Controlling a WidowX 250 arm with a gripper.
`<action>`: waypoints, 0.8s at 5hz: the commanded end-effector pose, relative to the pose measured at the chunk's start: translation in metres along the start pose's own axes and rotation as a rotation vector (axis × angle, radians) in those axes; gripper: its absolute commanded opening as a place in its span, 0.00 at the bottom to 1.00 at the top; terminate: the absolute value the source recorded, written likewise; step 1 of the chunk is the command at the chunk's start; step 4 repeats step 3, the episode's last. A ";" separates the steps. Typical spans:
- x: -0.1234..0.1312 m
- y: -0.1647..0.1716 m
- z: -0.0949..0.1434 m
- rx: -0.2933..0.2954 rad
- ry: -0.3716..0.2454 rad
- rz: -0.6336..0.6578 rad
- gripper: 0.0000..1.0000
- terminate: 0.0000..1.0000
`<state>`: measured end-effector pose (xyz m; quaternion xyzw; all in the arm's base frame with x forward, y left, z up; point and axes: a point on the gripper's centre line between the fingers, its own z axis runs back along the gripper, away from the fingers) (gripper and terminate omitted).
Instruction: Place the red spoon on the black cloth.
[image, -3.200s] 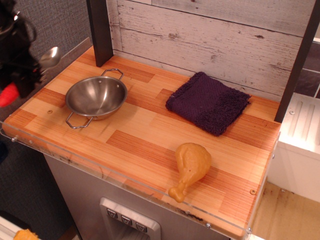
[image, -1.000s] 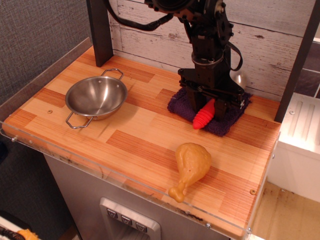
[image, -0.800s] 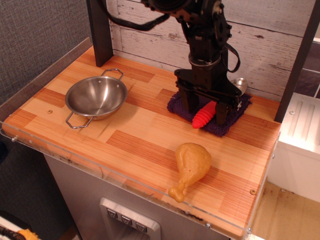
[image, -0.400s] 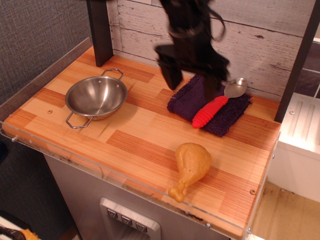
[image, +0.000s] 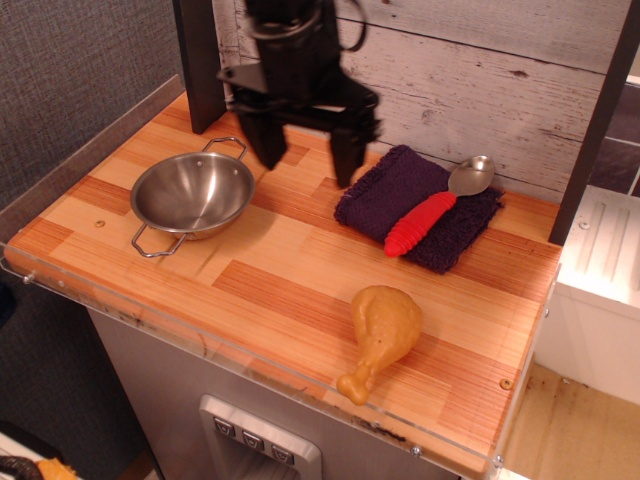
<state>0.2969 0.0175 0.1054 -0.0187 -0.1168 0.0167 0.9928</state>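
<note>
Red spoon (image: 432, 215) lying on black cloth (image: 400, 195), gripper (image: 306, 160) empty with fingers spread apart, above the table between steel bowl (image: 192, 194) and cloth.
Spoon lies diagonally: ribbed red handle on the cloth's front-right part, shiny metal bowl end at the back edge near the plank wall (image: 480, 70), looks partly off the cloth. Judged light and rigid; thick ribbed handle should give good friction, best grasp point mid-handle across its width; metal bowl end is slick and thin, poor hold. Cloth is soft, fuzzy, would bunch if pinched with the handle. Toy chicken leg (image: 380, 335) well apart at the front. Placement looks done.
</note>
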 end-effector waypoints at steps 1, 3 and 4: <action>-0.014 0.020 -0.004 0.029 0.088 -0.048 1.00 0.00; -0.014 0.020 -0.004 0.029 0.088 -0.048 1.00 1.00; -0.014 0.020 -0.004 0.029 0.088 -0.048 1.00 1.00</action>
